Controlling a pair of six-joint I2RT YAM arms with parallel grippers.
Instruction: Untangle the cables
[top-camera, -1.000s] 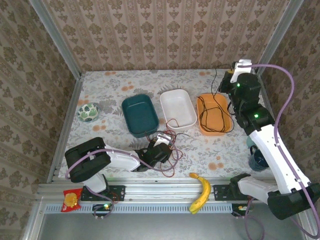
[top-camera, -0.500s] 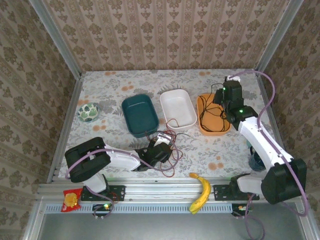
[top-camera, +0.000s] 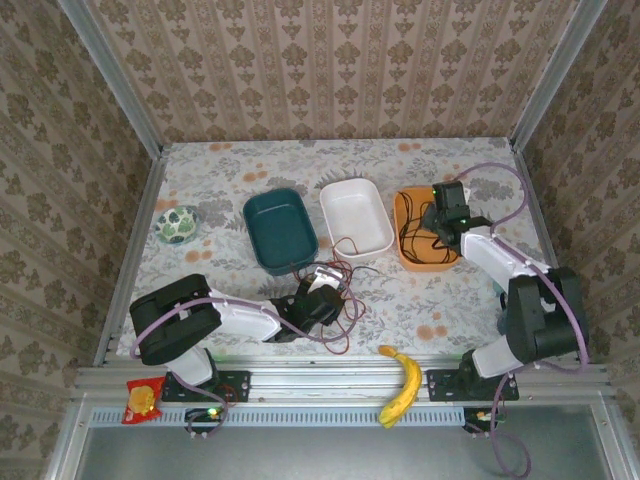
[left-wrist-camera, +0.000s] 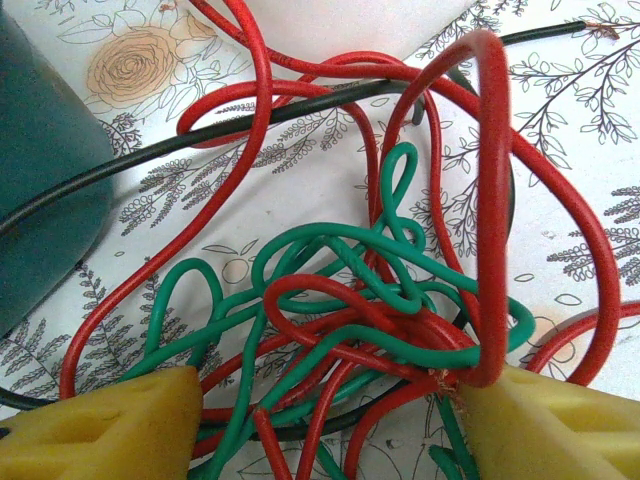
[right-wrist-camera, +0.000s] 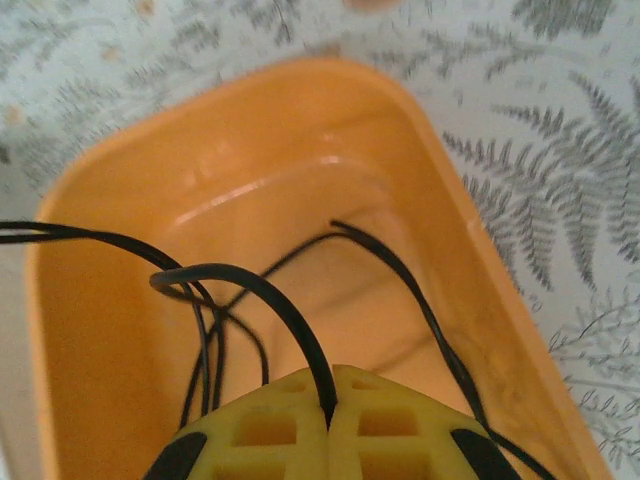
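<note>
1. The tangle (left-wrist-camera: 380, 300) of red cable (left-wrist-camera: 495, 200) and green cable (left-wrist-camera: 330, 240) lies on the flowered table (top-camera: 200, 170), low and centre in the top view, just below the teal bin (top-camera: 280, 230).
2. A black wire (left-wrist-camera: 250, 125) crosses the upper part of the knot in the left wrist view and runs off towards the teal bin at the left edge.
3. The left gripper (left-wrist-camera: 325, 415) is spread wide, one yellow finger (left-wrist-camera: 100, 425) on each side of the knot. A tall red loop comes down right at the tip of the finger at lower right.
4. A separate black cable (right-wrist-camera: 250, 290) loops inside the orange bin (right-wrist-camera: 100, 200), at centre right of the top view.
5. The right gripper (right-wrist-camera: 330, 425) is pressed together over that bin, pinching the black cable in the seam between its fingers.
6. A white bin (top-camera: 355, 215) stands between the teal and orange ones.
7. A banana (top-camera: 405, 385) lies at the bottom edge of the table.
</note>
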